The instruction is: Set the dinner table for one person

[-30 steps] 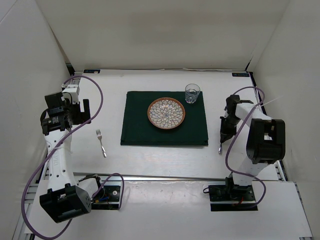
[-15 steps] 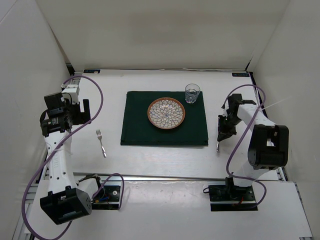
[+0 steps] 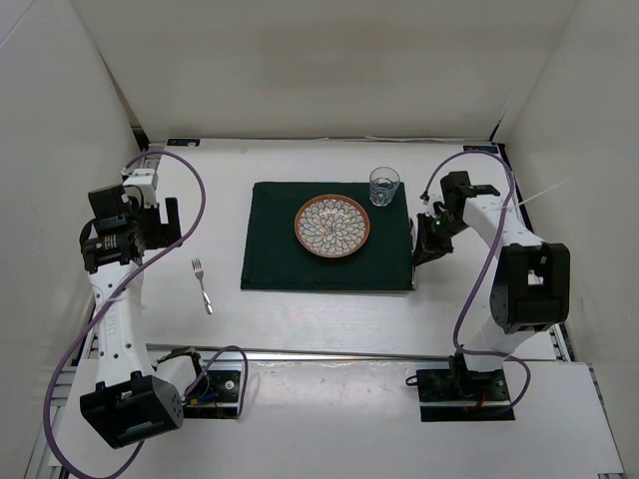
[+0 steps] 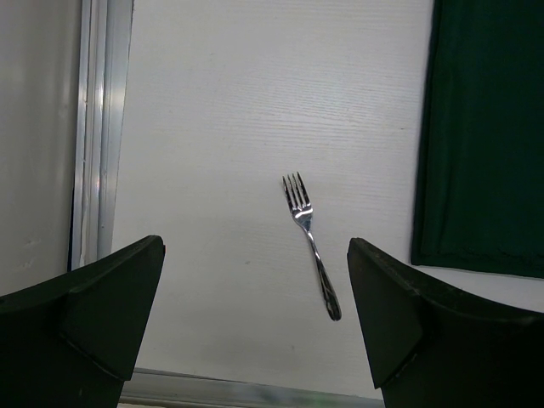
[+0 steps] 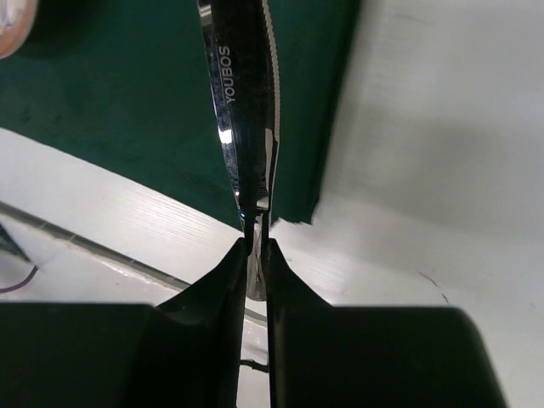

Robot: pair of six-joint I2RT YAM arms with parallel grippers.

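Pinching a shiny steel serrated knife [image 5: 242, 102] in my right gripper [image 5: 257, 255], I'm holding it over the dark green cloth mat [image 3: 270, 249] edge on the flat white dinner table [image 3: 300, 319]; left gripper [image 4: 255, 255] is gaping wide.

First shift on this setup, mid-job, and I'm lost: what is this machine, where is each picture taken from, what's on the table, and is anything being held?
Two robot arms are bolted at the near edge of the white table. The wide picture looks down from above and behind them. The other two come from a camera on each wrist. On the table lies a dark green mat with a patterned plate on it and a glass at its far right corner. A fork lies on bare table left of the mat, below the open left gripper. The right gripper is shut on a knife, over the mat's right edge.
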